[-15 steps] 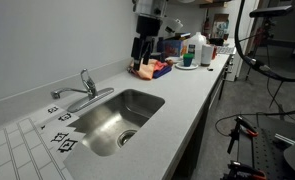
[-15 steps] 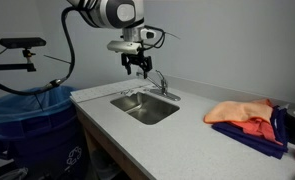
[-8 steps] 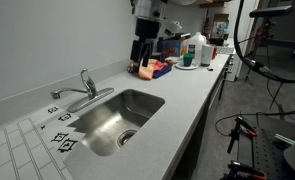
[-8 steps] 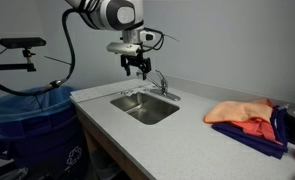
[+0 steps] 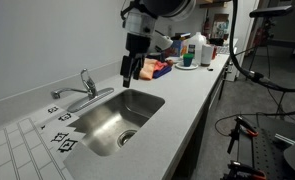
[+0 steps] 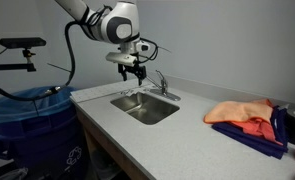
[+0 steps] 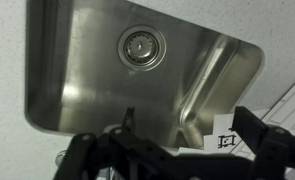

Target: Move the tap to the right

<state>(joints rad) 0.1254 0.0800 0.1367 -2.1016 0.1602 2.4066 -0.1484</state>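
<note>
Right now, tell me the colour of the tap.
The tap is shiny chrome silver; it shows best in an exterior view.

Sink: stainless basin (image 5: 105, 122) sunk in the counter; I see it in every view.
Drain: round strainer (image 7: 143, 45) in the basin floor, toward one end.
Counter: pale grey top (image 6: 187, 135) running well past the sink.
Cloths: orange cloth (image 6: 242, 111) lying on a blue cloth (image 6: 249, 138), well apart from the sink.
Bin: blue bin (image 6: 27, 122) beside the counter's end.
Tags: black-and-white markers (image 5: 63, 140) by the basin's corner.
Bottles: a white bottle (image 5: 204, 51) among clutter at the far end; I can't read the labels.
</note>
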